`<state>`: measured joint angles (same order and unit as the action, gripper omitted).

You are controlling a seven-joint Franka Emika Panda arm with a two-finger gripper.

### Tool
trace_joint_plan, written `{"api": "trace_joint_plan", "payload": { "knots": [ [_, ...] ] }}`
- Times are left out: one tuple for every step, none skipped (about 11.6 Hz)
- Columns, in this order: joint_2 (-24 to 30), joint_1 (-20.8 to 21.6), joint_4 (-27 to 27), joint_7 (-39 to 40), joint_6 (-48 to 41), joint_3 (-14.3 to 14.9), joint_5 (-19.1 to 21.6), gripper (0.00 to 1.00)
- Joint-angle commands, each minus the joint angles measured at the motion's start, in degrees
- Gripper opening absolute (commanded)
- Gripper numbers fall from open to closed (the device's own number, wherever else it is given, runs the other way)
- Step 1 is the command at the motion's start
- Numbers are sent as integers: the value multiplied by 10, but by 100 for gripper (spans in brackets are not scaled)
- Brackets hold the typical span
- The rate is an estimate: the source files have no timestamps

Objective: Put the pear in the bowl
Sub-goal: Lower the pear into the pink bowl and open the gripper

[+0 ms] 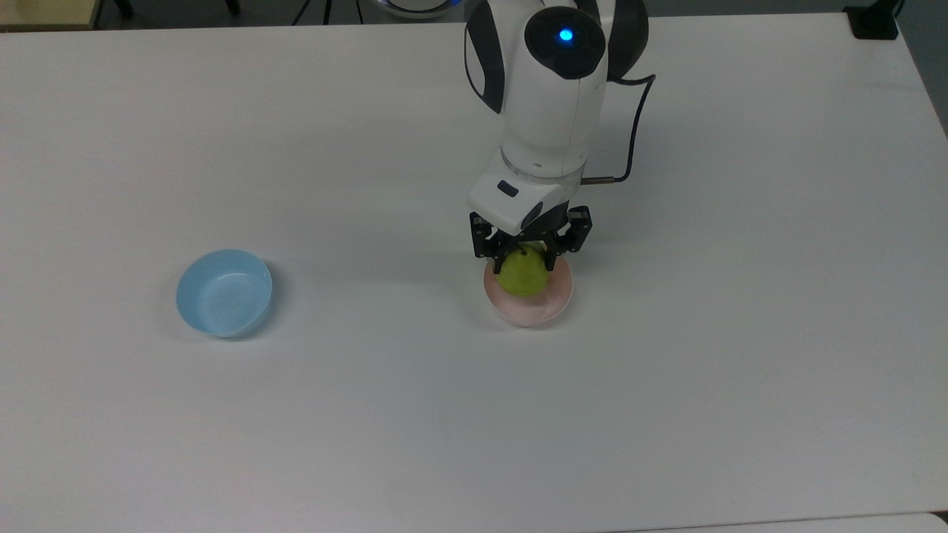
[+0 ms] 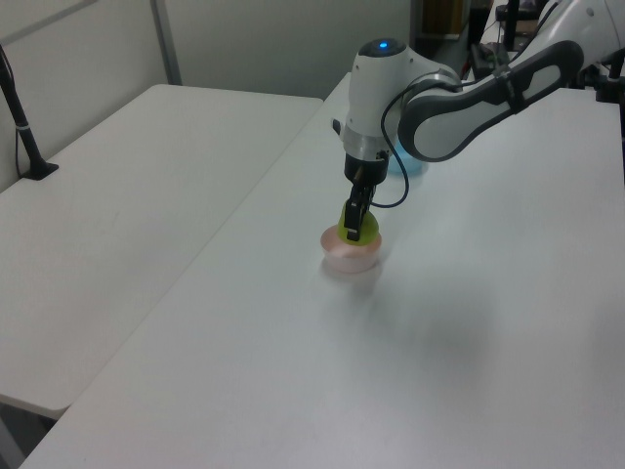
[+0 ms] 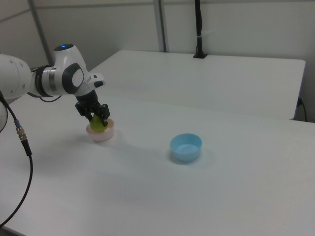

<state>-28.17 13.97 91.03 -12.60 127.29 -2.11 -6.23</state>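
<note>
The jaws are clenched on the pear (image 1: 523,272), one finger on each side of its upper half, stem end up. The gripper (image 1: 527,255) points straight down from the white arm (image 1: 546,96).

The pear hangs directly over the pink bowl (image 1: 544,309). In the top view its lower half falls within the bowl's rim outline; in the left view the pear (image 2: 353,226) sits low, at or just inside the rim of the bowl (image 2: 350,258). Whether it touches the bowl floor cannot be told. In the right view the pear (image 3: 99,125) shows above the bowl (image 3: 102,134), with the gripper (image 3: 95,114) closed over its top. Apart from the pear, nothing is seen in the pink bowl.

The blue bowl (image 1: 224,292) stands upright on the surface (image 1: 474,414), well apart from the pink bowl, toward the top view's left. Its inside is bare. In the right view the blue bowl (image 3: 186,147) lies to the right view's right of the pink one. In the left view it (image 2: 408,164) is mostly hidden behind the arm (image 2: 439,107).

A black cable (image 1: 635,126) loops from the wrist on the top view's right. A second white table (image 3: 206,78) adjoins the surface, and a dark post (image 3: 198,29) rises at its far edge in the right view.
</note>
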Motion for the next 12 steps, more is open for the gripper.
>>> {"api": "trace_joint_plan", "payload": {
  "knots": [
    [-10, 5, 3, -8, 38, 3, -12, 36],
    [-16, 5, 3, -7, 48, 3, -12, 36],
    [-19, 5, 5, -7, 65, 3, -12, 38],
    [-21, 5, 6, -7, 71, 3, -12, 44],
    [-29, 5, 5, -7, 72, 3, -12, 46],
    [-30, 5, 5, -7, 74, 3, -12, 52],
    [-30, 5, 6, -7, 74, 3, -12, 67],
    [-30, 6, 6, -7, 74, 3, -12, 76],
    [-29, 6, 6, -7, 74, 3, -12, 89],
    [-29, 6, 6, -8, 73, 4, -12, 97],
    [-26, 6, 5, -8, 68, 3, -12, 100],
    [-21, 6, 5, -8, 67, 3, -12, 100]
  ]
}}
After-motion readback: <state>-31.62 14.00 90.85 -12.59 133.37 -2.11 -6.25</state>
